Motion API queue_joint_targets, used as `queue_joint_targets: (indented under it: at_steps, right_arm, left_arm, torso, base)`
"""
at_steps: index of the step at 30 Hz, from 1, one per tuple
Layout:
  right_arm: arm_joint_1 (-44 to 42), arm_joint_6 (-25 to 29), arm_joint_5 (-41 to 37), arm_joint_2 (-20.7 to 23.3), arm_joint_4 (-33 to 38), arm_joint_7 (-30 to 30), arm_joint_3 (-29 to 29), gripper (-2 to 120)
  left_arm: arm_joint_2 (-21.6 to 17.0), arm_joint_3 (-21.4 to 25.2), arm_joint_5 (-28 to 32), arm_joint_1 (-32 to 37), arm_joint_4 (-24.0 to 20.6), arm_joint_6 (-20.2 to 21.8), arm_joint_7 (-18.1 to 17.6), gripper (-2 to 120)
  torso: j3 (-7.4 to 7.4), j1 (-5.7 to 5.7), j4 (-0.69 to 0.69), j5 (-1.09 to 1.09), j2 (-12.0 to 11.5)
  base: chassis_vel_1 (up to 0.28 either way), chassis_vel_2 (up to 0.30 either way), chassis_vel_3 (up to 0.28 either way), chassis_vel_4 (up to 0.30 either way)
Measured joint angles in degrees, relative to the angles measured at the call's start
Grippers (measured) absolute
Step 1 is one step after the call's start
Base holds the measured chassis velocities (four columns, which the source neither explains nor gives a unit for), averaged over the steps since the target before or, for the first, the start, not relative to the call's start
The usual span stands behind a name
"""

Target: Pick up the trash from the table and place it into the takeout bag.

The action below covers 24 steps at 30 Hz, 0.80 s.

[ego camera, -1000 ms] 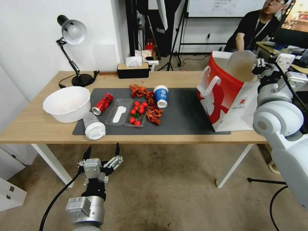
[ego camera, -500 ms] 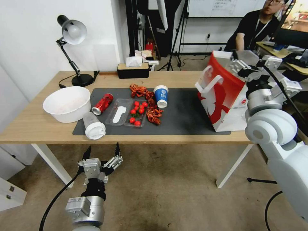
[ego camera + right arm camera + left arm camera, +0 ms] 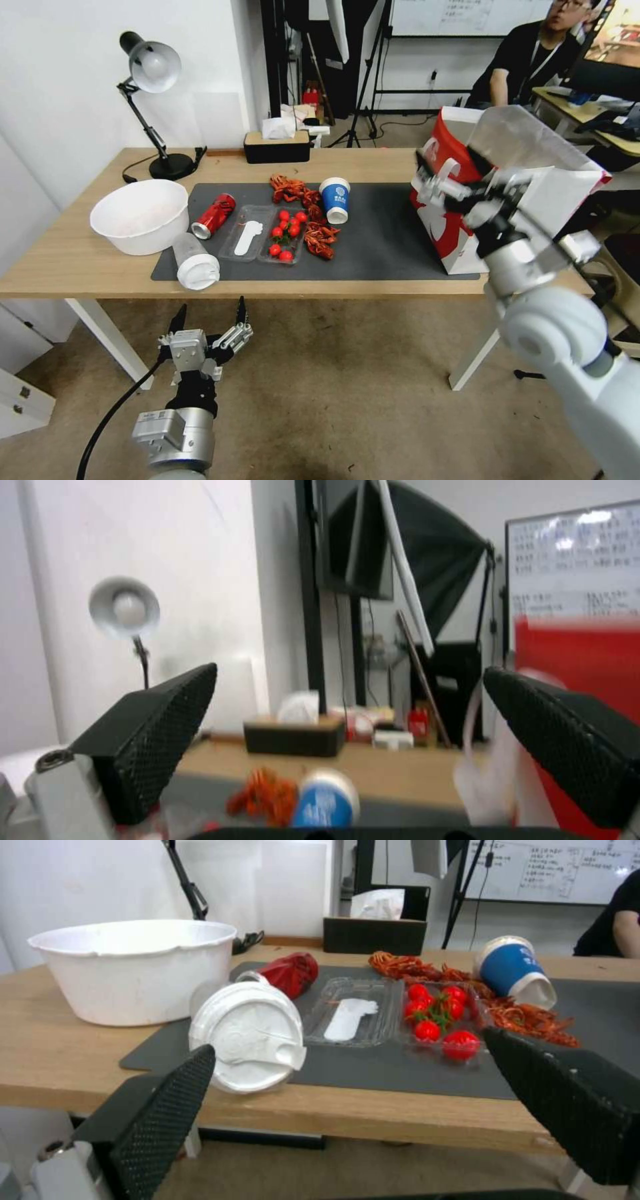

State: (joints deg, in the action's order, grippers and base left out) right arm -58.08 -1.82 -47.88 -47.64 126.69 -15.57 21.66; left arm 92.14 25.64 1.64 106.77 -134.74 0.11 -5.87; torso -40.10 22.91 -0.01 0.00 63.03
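Two grippers spread, holding nothing | right gripper (image 3: 445, 179) beside takeout bag (image 3: 533, 193) | aim low, grab blue-white paper cup (image 3: 335, 199) gently | left gripper (image 3: 208, 317) waits in front of table (image 3: 67, 260)

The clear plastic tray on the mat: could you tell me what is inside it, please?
The clear tray holds red cherry tomatoes in one compartment and a flat white piece in the other. Nothing covers them.

A black tissue box (image 3: 276, 146) stood at the counter's far edge, a white tissue poking from its top. To its left, a desk lamp (image 3: 151, 67) with a black arm and round base stood near the wall, its silver shade tilted downward. Behind the tissue box, black stand legs (image 3: 363, 80) rose from the floor, and a whiteboard (image 3: 467, 17) hung beyond them.
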Motion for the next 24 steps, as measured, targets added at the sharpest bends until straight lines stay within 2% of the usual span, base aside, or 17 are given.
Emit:
queue_joint_targets:
  at_steps: [7, 10, 11, 16, 18, 24]
  right_arm:
    - [-8.3, 5.4, 4.9, -0.3, 0.0, 6.1, -0.3, 100]
    - [-18.7, 11.4, 11.0, -2.1, -2.1, 7.5, 0.0, 100]
    - [-18.7, 11.4, 11.0, -2.1, -2.1, 7.5, 0.0, 100]
    - [-25.6, 15.7, 15.6, -4.0, -4.6, 6.3, 0.3, 100]
    - [-28.2, 17.1, 18.5, -5.2, -5.3, 3.3, 0.3, 100]
    - [-31.8, 16.4, 19.9, -7.0, -5.3, -0.1, -0.6, 100]
  left_arm:
    - [0.0, 0.0, 0.1, 0.0, -0.1, 0.0, 0.0, 100]
    - [0.0, 0.3, 0.7, -0.1, 0.1, 0.0, -0.1, 100]
    - [0.0, 0.3, 0.7, -0.1, 0.1, 0.0, -0.1, 100]
    - [0.0, 0.5, 1.0, -0.2, 0.2, -0.1, -0.1, 100]
    - [0.0, 0.5, 1.1, -0.3, 0.2, -0.1, -0.1, 100]
    - [0.0, 0.6, 1.1, -0.3, 0.3, -0.1, -0.1, 100]
  torso:
    - [0.00, 0.00, 0.01, 0.00, 0.0]
    - [0.00, 0.00, 0.00, 0.01, 0.0]
    - [0.00, 0.00, 0.00, 0.01, 0.0]
    - [0.00, 0.00, -0.01, 0.00, 0.0]
    - [0.00, 0.00, 0.01, -0.01, 0.0]
    - [0.00, 0.00, 0.01, 0.01, 0.0]
  base:
    - [0.000, 0.000, 0.000, 0.000]
    - [0.000, 0.000, 0.000, 0.000]
    - [0.000, 0.000, 0.000, 0.000]
    - [0.000, 0.000, 0.000, 0.000]
    - [0.000, 0.000, 0.000, 0.000]
    - [0.000, 0.000, 0.000, 0.000]
